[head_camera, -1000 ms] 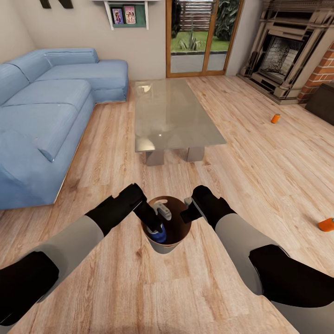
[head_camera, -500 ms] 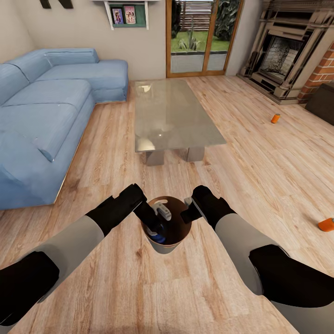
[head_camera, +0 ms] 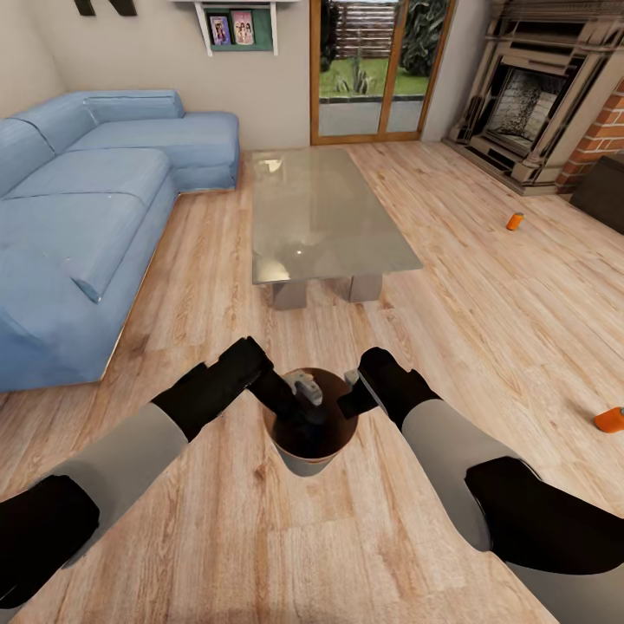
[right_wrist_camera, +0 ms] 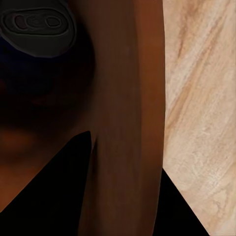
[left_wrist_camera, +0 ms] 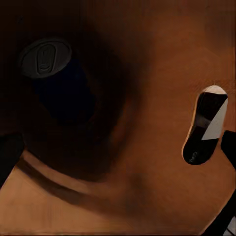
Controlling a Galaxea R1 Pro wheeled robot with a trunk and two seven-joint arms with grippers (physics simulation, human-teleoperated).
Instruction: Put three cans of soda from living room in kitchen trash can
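Blue can [left_wrist_camera: 54, 81] now lies deep in the brown-lined tash can [head_camera: 308, 459], no longer between the left jaws [head_camera: 302, 387], which have lifted toward the rim and look released: one soda is in. To the right, the right jaws [head_camera: 351, 392] clamp the bin's wall. Two orange cans [head_camera: 515, 222] [head_camera: 609, 419] wait on the floor far right.

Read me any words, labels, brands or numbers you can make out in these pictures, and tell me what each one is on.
No text can be read.
Black wall letter: cut off by the frame's edge, unreadable.
Two framed pictures on the wall shelf: too small to read.
Dark blue soda can inside the brown-lined bin: no label visible.
Two orange cans on the floor: too small.
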